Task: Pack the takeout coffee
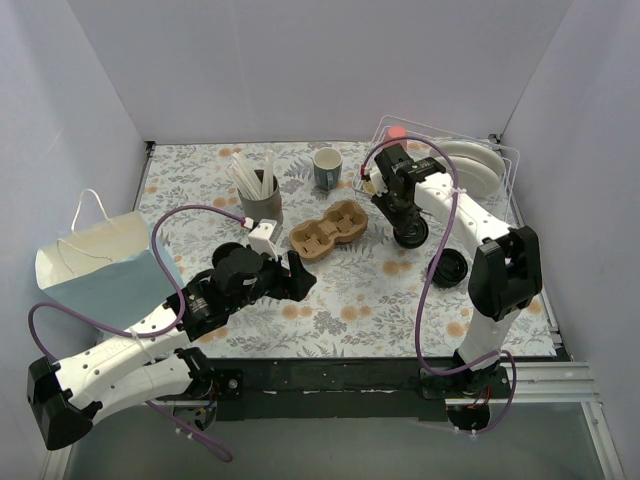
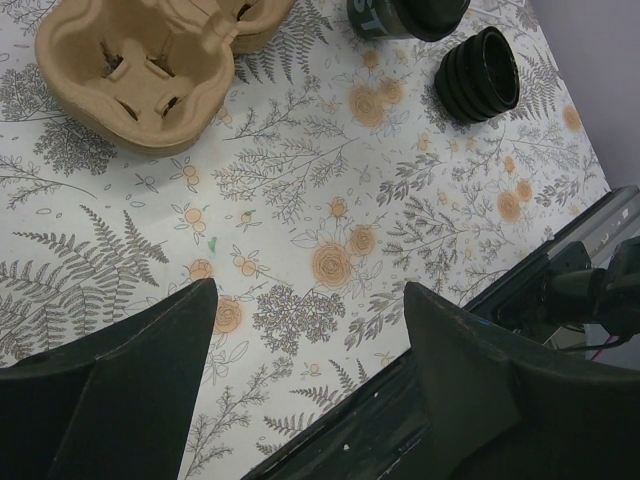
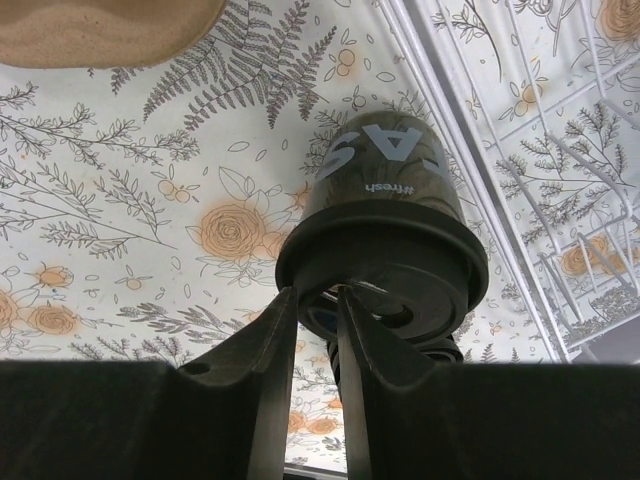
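My right gripper (image 1: 404,220) (image 3: 315,296) is shut on the lid rim of a black takeout coffee cup (image 1: 412,233) (image 3: 385,175). The cup is tilted just right of the brown pulp cup carrier (image 1: 328,228); I cannot tell if its base touches the table. It also shows in the left wrist view (image 2: 385,15). A black ribbed stack, like lids or cups, stands upright nearby (image 1: 447,268) (image 2: 478,73). My left gripper (image 1: 298,272) (image 2: 310,292) is open and empty above the cloth, in front of the carrier (image 2: 140,70), whose slots are empty.
A white paper bag (image 1: 95,262) lies open at the left. A grey cup of white straws (image 1: 258,192) and a grey-green mug (image 1: 327,167) stand at the back. A wire rack with a plate (image 1: 478,168) is at the back right.
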You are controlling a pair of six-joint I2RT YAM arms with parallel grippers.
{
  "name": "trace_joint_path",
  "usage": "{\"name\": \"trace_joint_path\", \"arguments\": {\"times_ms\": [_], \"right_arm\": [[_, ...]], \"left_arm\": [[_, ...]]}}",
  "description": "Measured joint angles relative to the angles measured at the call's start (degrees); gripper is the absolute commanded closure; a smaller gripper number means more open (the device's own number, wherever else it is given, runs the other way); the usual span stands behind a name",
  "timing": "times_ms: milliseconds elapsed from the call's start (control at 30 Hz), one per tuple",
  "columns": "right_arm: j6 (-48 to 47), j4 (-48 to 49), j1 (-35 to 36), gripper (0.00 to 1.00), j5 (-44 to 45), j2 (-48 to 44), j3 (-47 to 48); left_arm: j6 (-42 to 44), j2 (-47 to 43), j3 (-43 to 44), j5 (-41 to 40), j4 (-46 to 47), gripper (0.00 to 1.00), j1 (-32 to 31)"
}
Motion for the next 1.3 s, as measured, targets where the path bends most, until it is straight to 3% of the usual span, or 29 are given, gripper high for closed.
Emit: {"name": "trace_joint_path", "arguments": {"times_ms": [767,1033,1133,1300], "right_arm": [[-0.90,0.48,-3.37,0.70,4.48,2.91,3.34],[-0.37,2.21,-6.69,0.70,4.52,-0.07,-1.38],[1.20,2.27,-7.45,0.68,4.26,-0.74,-1.97],[6.40,6.56,-7.08,0.54,1.95,-5.77,-8.00]], "left_arm": [[-0.02,-0.24,-0.02,-0.22,0.00,0.24,0.00],[-0.02,-0.24,-0.04,-0.20,0.02,0.24,0.00],[-0.11,-0.24,-0.15,-0.20,0.22,0.24,0.00],[-0.20,-0.24,-0.20,-0.17,0.44,0.24,0.00]]}}
